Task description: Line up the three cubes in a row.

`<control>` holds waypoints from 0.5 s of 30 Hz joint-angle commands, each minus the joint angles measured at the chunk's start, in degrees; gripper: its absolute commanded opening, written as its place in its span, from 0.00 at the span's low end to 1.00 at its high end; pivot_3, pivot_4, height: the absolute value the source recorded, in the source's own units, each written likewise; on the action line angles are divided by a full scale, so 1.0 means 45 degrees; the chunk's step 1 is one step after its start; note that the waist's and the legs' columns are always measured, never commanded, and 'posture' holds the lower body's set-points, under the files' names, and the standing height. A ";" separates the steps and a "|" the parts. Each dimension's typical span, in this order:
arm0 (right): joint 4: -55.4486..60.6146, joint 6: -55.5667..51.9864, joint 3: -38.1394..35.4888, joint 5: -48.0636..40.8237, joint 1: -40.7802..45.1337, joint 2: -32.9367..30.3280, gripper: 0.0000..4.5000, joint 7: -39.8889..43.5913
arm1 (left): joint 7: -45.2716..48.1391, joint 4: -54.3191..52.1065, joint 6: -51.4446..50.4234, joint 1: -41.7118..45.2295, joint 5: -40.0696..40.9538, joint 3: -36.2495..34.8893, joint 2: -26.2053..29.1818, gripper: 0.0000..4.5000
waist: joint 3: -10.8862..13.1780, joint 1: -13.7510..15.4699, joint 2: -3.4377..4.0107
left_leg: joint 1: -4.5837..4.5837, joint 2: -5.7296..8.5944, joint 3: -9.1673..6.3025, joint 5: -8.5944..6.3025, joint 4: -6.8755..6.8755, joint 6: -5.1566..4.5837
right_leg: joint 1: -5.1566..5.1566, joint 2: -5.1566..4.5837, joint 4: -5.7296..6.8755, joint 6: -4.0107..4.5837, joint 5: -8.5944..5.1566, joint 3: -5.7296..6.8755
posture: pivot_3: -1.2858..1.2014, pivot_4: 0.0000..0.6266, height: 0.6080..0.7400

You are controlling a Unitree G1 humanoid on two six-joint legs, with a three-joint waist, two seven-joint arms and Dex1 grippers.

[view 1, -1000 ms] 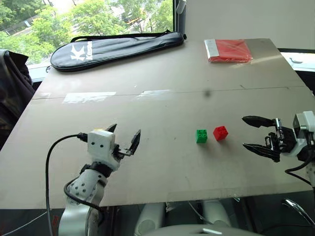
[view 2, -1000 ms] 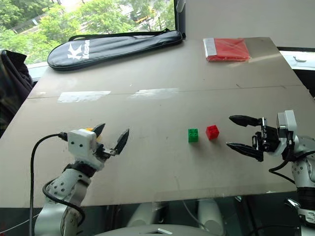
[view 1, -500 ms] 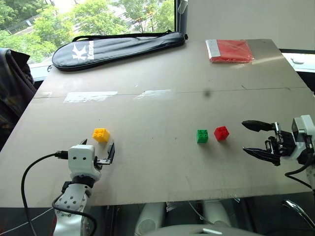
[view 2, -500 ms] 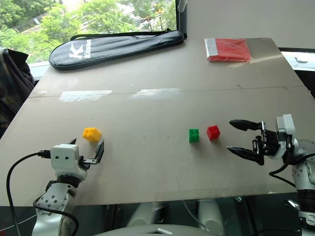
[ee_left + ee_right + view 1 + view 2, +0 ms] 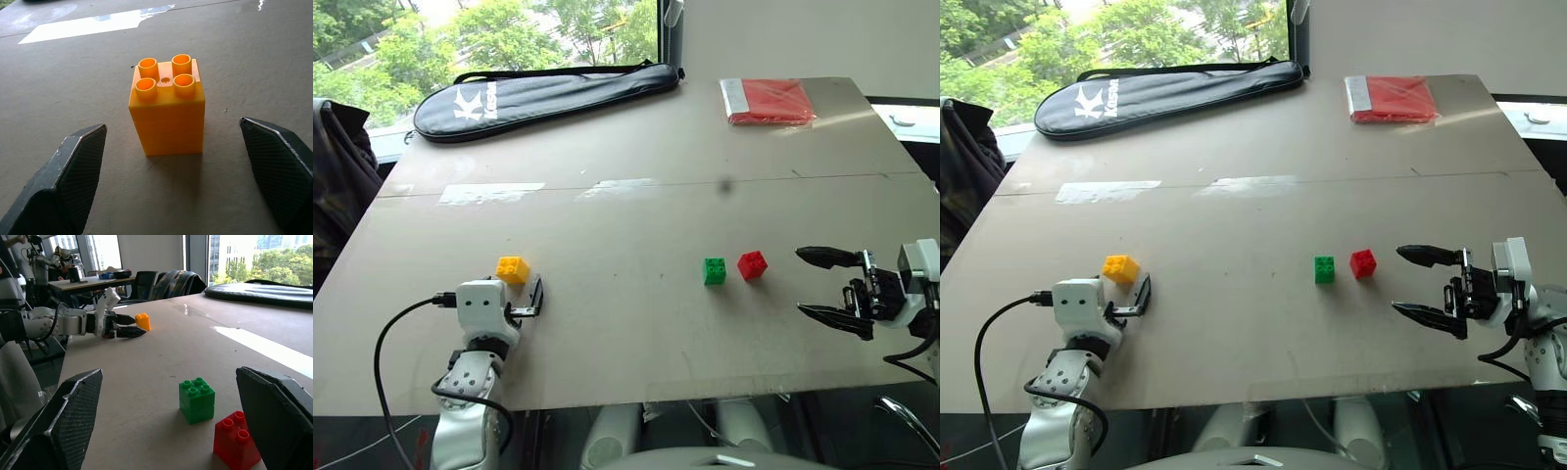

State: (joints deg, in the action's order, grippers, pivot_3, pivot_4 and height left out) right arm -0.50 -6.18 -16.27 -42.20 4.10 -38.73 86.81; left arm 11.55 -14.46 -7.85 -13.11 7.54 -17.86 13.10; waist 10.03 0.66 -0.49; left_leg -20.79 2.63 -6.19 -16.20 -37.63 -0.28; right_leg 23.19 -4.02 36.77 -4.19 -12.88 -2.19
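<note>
1. Yellow studded plastic brick (image 5: 513, 268) stands upright on the brown board table (image 5: 636, 176) near its front-left edge, just ahead of the left gripper (image 5: 176, 161), between its wide-spread fingers, untouched.
2. Green studded brick (image 5: 714, 270) and red studded brick (image 5: 752, 264) sit side by side, right of centre.
3. Right gripper (image 5: 824, 284) near the right edge, beside the red brick, wide open, empty.

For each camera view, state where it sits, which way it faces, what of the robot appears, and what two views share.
Eye views: head, looking down over the table; left gripper and right gripper.
Left wrist view: looks along open fingers at the yellow cube.
Right wrist view: looks across the green cube and red cube to the left gripper.
Shared: yellow cube.
</note>
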 commanded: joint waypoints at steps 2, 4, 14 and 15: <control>0.0278 0.0267 -0.0405 -0.0216 -0.0006 0.0026 1.00 0.0044 | 0.0016 0.0201 -0.0036 0.0160 0.0109 0.0089 0.0061 0.88 | -0.0001 0.0001 0.0001 | 0.0001 0.0000 0.0001 0.0000 0.0000 0.0000 | 0.0000 0.0000 0.0000 0.0000 0.0000 0.0000 | 0.52 0.24 0.94; 0.0270 0.0297 -0.0407 -0.0199 -0.0006 0.0035 1.00 0.0010 | 0.0029 0.0283 -0.0125 0.0262 0.0256 0.0037 0.0036 0.74 | -0.0002 0.0003 0.0003 | 0.0003 0.0000 0.0000 0.0000 0.0000 0.0000 | 0.0000 0.0000 0.0001 0.0000 0.0000 0.0000 | 0.52 0.24 0.94; 0.0579 0.0335 -0.0508 -0.0181 -0.0242 0.0042 1.00 -0.0379 | 0.1892 0.0847 -0.0179 0.0542 0.1277 0.0057 0.1218 0.27 | -0.0010 0.0001 0.0017 | 0.0007 0.0000 0.0001 0.0000 0.0000 0.0001 | 0.0000 0.0001 0.0004 0.0001 0.0000 -0.0001 | 0.52 0.24 0.94; 0.0626 0.0327 -0.0539 -0.0188 -0.0290 0.0034 1.00 -0.0431 | 0.2812 0.0797 -0.0157 0.0677 0.1700 0.0324 0.1542 0.27 | -0.0010 0.0000 0.0017 | 0.0006 -0.0001 0.0002 0.0000 0.0000 0.0000 | 0.0000 0.0000 0.0004 0.0000 0.0000 -0.0001 | 0.52 0.24 0.94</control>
State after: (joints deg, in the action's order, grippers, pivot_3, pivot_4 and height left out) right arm -0.23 -5.59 -16.72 -42.15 2.91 -38.55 85.40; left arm 17.87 -10.61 -8.16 -10.48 11.69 -17.94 18.27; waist 9.98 0.66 -0.41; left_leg -20.76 2.63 -6.18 -16.19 -37.63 -0.28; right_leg 23.19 -4.02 36.79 -4.19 -12.88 -2.19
